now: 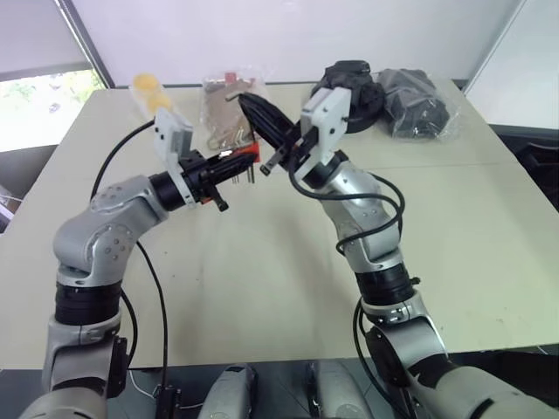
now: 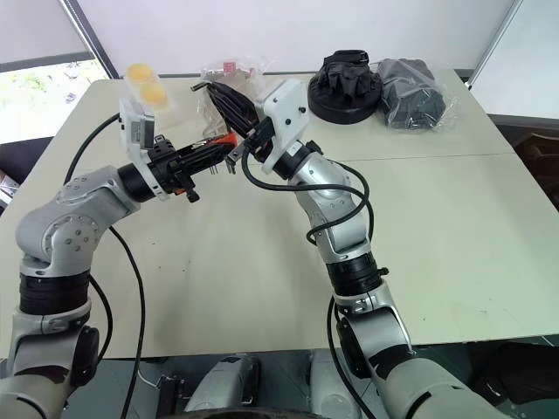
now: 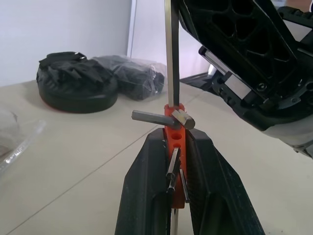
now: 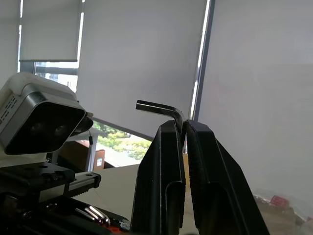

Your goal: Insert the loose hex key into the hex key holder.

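Observation:
Above the table's far middle, my left gripper (image 1: 238, 164) is shut on the hex key holder (image 3: 174, 133), a small red-orange block. Short grey keys (image 3: 152, 117) stick out of its sides. My right gripper (image 1: 273, 163) comes in from the right, fingertips almost meeting the left one's. It is shut on the loose hex key (image 4: 157, 107), whose bent end pokes out past the fingertips (image 4: 168, 128). In the left wrist view the key's long shaft (image 3: 171, 54) runs straight down to the holder's end. Whether it sits in a hole I cannot tell.
On the beige table (image 1: 262, 288) behind the grippers lie a clear plastic bag of parts (image 1: 229, 109), a bag with yellow pieces (image 1: 150, 92), a black round item (image 1: 358, 92) and a dark bundle in plastic (image 1: 419, 105). A seam crosses the table at the right.

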`<state>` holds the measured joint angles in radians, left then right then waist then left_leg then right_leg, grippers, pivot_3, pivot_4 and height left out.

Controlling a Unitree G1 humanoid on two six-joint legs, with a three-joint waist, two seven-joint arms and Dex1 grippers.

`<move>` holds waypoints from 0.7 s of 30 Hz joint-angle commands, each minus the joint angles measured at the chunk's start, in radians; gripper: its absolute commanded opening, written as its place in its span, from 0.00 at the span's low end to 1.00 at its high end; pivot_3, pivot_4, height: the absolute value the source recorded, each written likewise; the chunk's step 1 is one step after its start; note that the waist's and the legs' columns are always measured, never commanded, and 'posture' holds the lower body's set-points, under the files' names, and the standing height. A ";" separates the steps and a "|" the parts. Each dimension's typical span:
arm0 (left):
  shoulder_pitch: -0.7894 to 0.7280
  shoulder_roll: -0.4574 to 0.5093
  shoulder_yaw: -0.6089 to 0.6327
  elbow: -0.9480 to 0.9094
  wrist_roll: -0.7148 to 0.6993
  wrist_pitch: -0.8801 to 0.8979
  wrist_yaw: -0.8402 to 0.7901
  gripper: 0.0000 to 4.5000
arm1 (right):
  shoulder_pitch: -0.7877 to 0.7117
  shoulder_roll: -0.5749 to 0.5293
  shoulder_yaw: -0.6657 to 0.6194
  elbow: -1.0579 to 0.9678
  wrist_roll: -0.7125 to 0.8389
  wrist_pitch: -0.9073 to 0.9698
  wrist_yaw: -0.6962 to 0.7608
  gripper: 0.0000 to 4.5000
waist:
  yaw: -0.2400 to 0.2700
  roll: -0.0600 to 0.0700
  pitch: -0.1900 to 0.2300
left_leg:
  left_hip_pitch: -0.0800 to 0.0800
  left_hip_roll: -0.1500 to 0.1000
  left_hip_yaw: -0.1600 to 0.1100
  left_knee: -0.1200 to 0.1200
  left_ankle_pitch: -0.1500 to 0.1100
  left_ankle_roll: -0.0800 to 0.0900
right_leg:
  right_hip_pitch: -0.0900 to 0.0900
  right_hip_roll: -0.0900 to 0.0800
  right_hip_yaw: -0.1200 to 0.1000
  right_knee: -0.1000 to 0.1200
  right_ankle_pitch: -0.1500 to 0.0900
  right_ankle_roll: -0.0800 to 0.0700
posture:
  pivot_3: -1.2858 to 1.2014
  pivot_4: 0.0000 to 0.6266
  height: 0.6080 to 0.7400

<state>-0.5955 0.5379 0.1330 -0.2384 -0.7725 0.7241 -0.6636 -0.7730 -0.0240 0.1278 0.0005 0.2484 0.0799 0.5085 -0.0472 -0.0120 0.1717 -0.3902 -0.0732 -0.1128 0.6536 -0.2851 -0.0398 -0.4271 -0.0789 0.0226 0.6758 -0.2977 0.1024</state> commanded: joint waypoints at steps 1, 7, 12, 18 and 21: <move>-0.015 -0.001 0.029 -0.036 -0.003 -0.025 0.007 0.00 | -0.001 0.010 0.010 -0.046 0.003 -0.016 0.001 0.02 | 0.000 0.000 0.000 | 0.000 0.000 0.000 0.000 0.000 0.000 | 0.000 0.000 0.000 0.000 0.000 0.000 | 0.52 0.24 1.00; -0.018 0.001 0.033 -0.033 -0.005 -0.030 0.006 0.00 | -0.003 0.007 0.008 -0.040 0.000 -0.016 -0.002 0.02 | 0.000 0.000 0.000 | 0.000 0.000 0.000 0.000 0.000 0.000 | 0.000 0.000 0.000 0.001 0.000 0.000 | 0.52 0.24 1.00; -0.018 0.000 0.031 -0.036 -0.005 -0.031 0.005 0.00 | -0.005 -0.002 -0.002 -0.032 -0.003 -0.021 -0.006 0.02 | 0.000 0.000 0.000 | 0.000 0.000 0.000 0.000 0.000 0.000 | -0.001 0.000 0.000 0.002 0.000 0.000 | 0.52 0.24 1.00; -0.019 0.000 0.029 -0.037 -0.006 -0.031 0.002 0.00 | -0.018 -0.006 -0.012 -0.012 -0.009 -0.034 -0.015 0.02 | 0.000 0.000 0.000 | 0.000 0.000 0.000 0.001 0.000 0.000 | -0.001 0.000 0.000 0.002 0.000 0.000 | 0.52 0.24 1.00; -0.021 0.001 0.028 -0.036 -0.007 -0.033 0.003 0.00 | -0.022 -0.007 -0.014 -0.007 -0.009 -0.036 -0.015 0.02 | 0.000 0.000 0.000 | 0.000 0.000 0.000 0.001 0.000 0.000 | -0.001 0.000 0.000 0.003 0.000 0.000 | 0.52 0.24 1.00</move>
<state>-0.5961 0.5377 0.1330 -0.2385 -0.7730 0.7141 -0.6566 -0.7732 -0.0304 0.1295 0.0057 0.2395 0.0632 0.4977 -0.0473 -0.0120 0.1717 -0.3902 -0.0733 -0.1129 0.6544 -0.2851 -0.0398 -0.4280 -0.0789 0.0226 0.6786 -0.2977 0.1024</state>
